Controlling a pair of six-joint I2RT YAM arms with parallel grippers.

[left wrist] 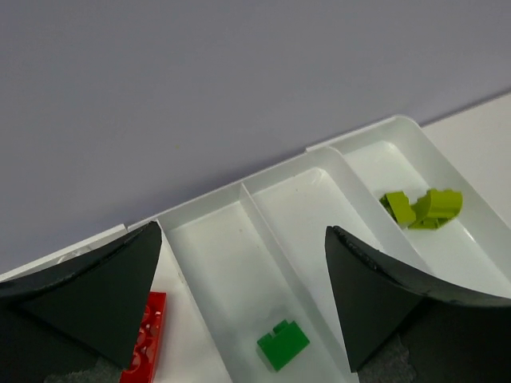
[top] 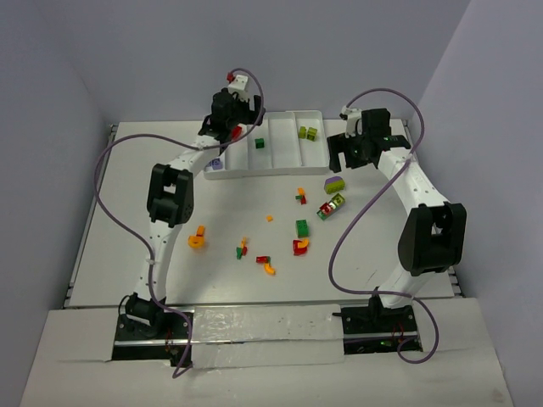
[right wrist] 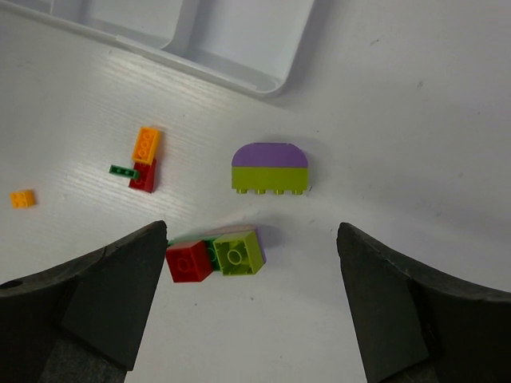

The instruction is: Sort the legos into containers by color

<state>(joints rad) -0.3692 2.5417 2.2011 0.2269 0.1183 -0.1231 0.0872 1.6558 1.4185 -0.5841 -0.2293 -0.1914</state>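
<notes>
Readable text: none can be made out in any view.
Labels, brands, numbers, signs: none can be read.
</notes>
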